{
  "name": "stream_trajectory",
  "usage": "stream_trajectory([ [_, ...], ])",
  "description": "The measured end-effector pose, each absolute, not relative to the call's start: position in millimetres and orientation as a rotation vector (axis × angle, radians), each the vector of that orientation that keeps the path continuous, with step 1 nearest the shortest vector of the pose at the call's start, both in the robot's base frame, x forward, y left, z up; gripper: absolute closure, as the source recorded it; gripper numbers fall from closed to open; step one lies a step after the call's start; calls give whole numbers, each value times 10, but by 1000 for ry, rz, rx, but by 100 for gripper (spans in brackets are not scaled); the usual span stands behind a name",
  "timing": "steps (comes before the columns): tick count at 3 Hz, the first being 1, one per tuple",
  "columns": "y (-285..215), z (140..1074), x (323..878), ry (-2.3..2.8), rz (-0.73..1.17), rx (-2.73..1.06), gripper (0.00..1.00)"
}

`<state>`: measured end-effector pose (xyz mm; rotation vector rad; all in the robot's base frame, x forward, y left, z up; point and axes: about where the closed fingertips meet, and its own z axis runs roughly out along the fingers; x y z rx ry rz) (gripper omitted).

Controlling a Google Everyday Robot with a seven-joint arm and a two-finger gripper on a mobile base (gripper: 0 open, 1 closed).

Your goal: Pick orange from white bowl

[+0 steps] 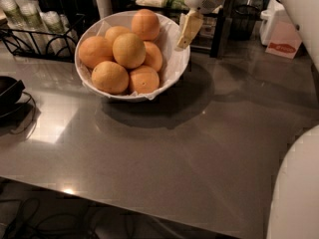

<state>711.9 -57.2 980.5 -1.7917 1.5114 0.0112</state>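
The white bowl point(175, 59) stands at the back left of the grey table, lined with crinkled white paper and holding several round fruits. The orange point(146, 24), deeper in colour, lies on top at the bowl's far side; paler yellow-orange fruits point(128, 50) lie around and below it. My gripper point(188, 30) hangs from the white arm at the top. It is just above the bowl's right rim, to the right of the orange, and touches no fruit.
A black wire rack with cups point(30, 24) stands behind the bowl at the left. A black object with a cable point(7, 91) lies at the left edge. A white carton with a red label point(283, 38) stands at the back right. My white body point(295, 193) fills the lower right.
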Motion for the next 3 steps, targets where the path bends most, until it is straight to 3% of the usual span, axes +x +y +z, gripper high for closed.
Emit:
stream_trajectory([
  [3, -469, 9846, 6970, 1536, 284, -1661, 0],
])
